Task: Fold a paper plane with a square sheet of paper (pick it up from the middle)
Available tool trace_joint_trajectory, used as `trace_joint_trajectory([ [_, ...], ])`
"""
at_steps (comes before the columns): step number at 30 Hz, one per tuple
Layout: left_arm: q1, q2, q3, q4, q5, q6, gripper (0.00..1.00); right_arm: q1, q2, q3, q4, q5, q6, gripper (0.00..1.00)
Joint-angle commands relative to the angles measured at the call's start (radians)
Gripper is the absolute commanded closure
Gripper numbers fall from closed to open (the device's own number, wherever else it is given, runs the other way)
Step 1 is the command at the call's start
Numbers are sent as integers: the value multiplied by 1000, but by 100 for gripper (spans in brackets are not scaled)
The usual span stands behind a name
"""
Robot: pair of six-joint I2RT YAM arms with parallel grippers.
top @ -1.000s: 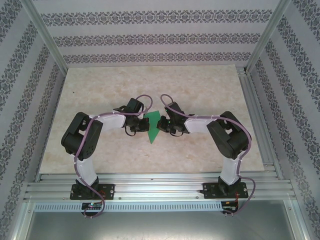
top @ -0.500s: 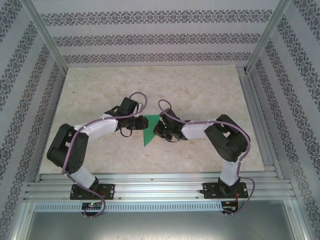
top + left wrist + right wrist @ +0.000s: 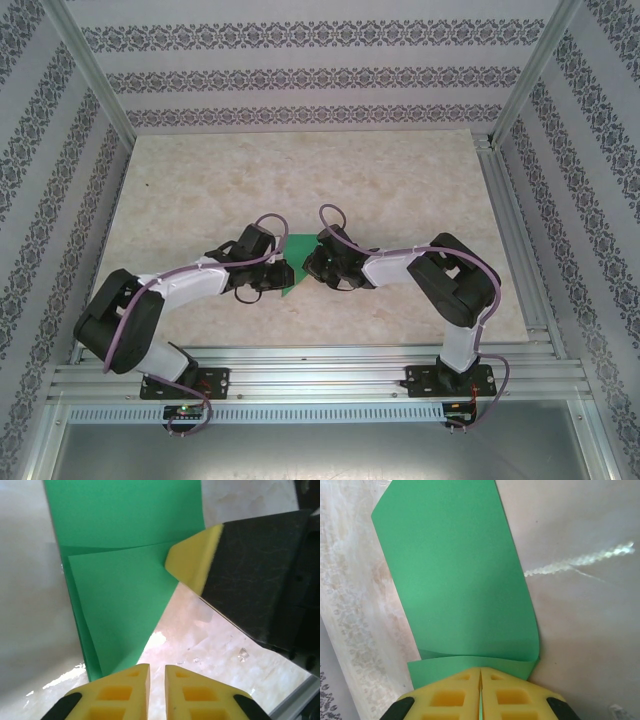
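Note:
The square sheet of paper (image 3: 298, 247) is bright green and folded into layered, pointed flaps, and it sits between the two grippers near the middle of the table. My right gripper (image 3: 310, 262) is shut on it. In the right wrist view the paper (image 3: 455, 580) curls up out of the closed pads (image 3: 481, 670). My left gripper (image 3: 280, 272) is at the paper's left side. In the left wrist view its jaws (image 3: 157, 667) stand a narrow gap apart with bare table between them, just right of the paper's (image 3: 125, 580) lower point. The right gripper's fingertip (image 3: 192, 562) touches a flap edge.
The marble tabletop (image 3: 400, 180) stretches behind and to both sides. An aluminium rail (image 3: 300, 365) runs along the near edge, close below the grippers, and patterned walls (image 3: 40, 200) enclose the table on three sides.
Both grippers and the paper have come toward the near edge. The left arm's elbow has swung out to the left and lower. The left jaws now stand off the paper.

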Motion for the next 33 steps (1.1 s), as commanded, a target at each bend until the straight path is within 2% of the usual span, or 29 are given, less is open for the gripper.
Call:
trace_joint_trajectory([
  [1, -9, 42, 7, 43, 2, -22, 85, 9, -21, -4, 8, 22, 6, 90],
  [7, -9, 92, 12, 31, -27, -19, 91, 4, -41, 0, 11, 18, -21, 90],
  [11, -10, 98, 15, -10, -89, -7, 95, 1, -77, -1, 32, 0, -91, 90],
  [16, -10, 110, 6, -8, -108, -7, 98, 17, -103, 11, -22, -10, -165, 92],
  [23, -9, 120, -7, 8, -106, -16, 100, 65, -32, 53, -45, -35, -156, 95],
  [33, -9, 78, -17, -4, -107, -34, 99, 61, 59, 55, -32, -53, -107, 97],
])
